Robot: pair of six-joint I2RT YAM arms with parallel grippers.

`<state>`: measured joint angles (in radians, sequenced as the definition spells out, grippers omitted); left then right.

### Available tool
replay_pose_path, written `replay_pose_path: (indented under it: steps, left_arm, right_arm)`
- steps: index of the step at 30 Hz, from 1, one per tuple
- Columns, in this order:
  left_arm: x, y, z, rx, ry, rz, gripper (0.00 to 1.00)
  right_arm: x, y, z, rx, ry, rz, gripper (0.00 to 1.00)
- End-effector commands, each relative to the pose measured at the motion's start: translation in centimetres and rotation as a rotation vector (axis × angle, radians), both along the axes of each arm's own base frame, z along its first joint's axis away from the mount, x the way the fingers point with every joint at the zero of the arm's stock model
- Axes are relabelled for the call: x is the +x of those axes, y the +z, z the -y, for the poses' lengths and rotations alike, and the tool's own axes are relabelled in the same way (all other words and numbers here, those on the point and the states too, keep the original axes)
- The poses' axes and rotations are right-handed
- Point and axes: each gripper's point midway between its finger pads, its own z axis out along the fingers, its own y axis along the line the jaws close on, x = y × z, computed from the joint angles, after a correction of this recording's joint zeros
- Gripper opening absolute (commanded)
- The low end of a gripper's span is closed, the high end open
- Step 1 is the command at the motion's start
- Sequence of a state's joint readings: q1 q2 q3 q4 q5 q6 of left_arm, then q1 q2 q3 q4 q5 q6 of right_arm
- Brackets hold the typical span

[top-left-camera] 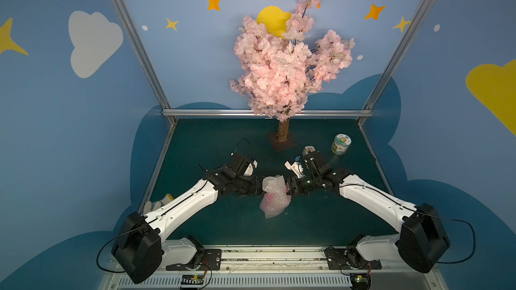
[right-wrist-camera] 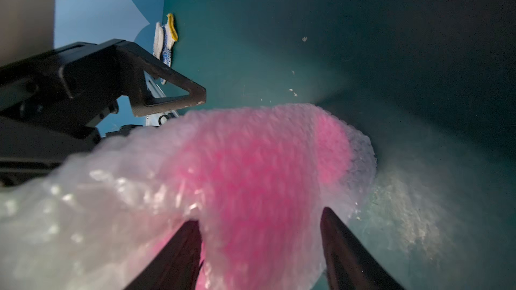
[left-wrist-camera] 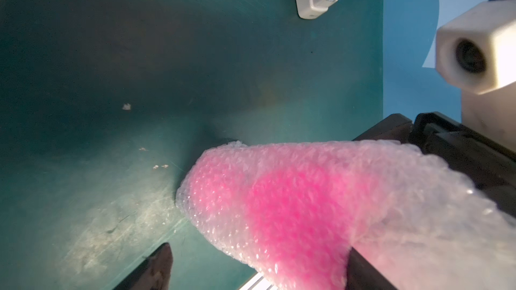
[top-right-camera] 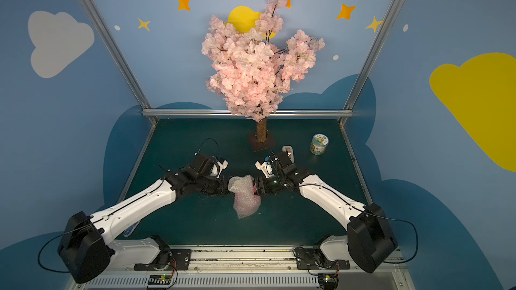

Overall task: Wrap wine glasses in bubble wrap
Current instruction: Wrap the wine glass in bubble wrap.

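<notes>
Goblet (left-wrist-camera: pixel 282 207): pink, showing through bubble wrap (top-left-camera: pixel 275 199); bundle at mid-bench (top-left-camera: pixel 195 140), between both claws.
Right claw (right-wrist-camera: pixel 261 216): fingers pressed on the wrapped cup from both sides.
Left claw (left-wrist-camera: pixel 258 249): gaping; one finger on the film, the other clear.
Far right: tape dispenser (top-left-camera: pixel 309 151); jar (top-left-camera: pixel 341 143), lidded, contents unseen.
Far centre: blossom tree (top-left-camera: pixel 284 132).
Near left: glove (top-left-camera: pixel 159 205).
</notes>
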<state>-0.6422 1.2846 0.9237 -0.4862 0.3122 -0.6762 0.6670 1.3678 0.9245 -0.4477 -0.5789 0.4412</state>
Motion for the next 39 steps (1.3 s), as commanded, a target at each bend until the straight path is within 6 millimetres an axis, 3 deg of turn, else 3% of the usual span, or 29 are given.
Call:
replay_pose_path:
  steps: [1, 10, 17, 21, 29, 33, 39]
  left_arm:
    - [0.2, 0.6, -0.4, 0.029, -0.006, 0.024, 0.91]
    - [0.3, 4.7, -3.7, -0.037, 0.082, 0.104, 0.84]
    - [-1.1, 6.9, -1.1, -0.137, -0.036, 0.125, 0.9]
    - [-1.7, 4.4, 0.5, -0.077, -0.083, 0.091, 0.91]
    - [-1.4, -1.0, 0.2, 0.095, -0.073, 0.053, 0.86]
    - [-1.0, -3.2, -1.1, 0.191, -0.038, 0.038, 0.82]
    - [-0.3, -4.3, -2.0, 0.254, -0.007, 0.034, 0.7]
  right_arm:
    - [-0.2, -1.3, 0.2, -0.106, 0.024, 0.013, 0.65]
    - [-0.6, -2.5, 0.2, -0.243, 0.097, -0.016, 0.63]
    - [-0.4, -2.9, -0.1, -0.289, 0.102, -0.011, 0.62]
    - [-0.3, -3.3, -0.3, -0.295, 0.099, -0.02, 0.62]
    - [-0.1, -2.8, -0.7, -0.286, 0.102, -0.022, 0.61]
    - [0.2, -1.1, -0.7, -0.266, 0.104, -0.001, 0.62]
    - [0.2, 2.8, 0.8, -0.243, 0.09, 0.046, 0.65]
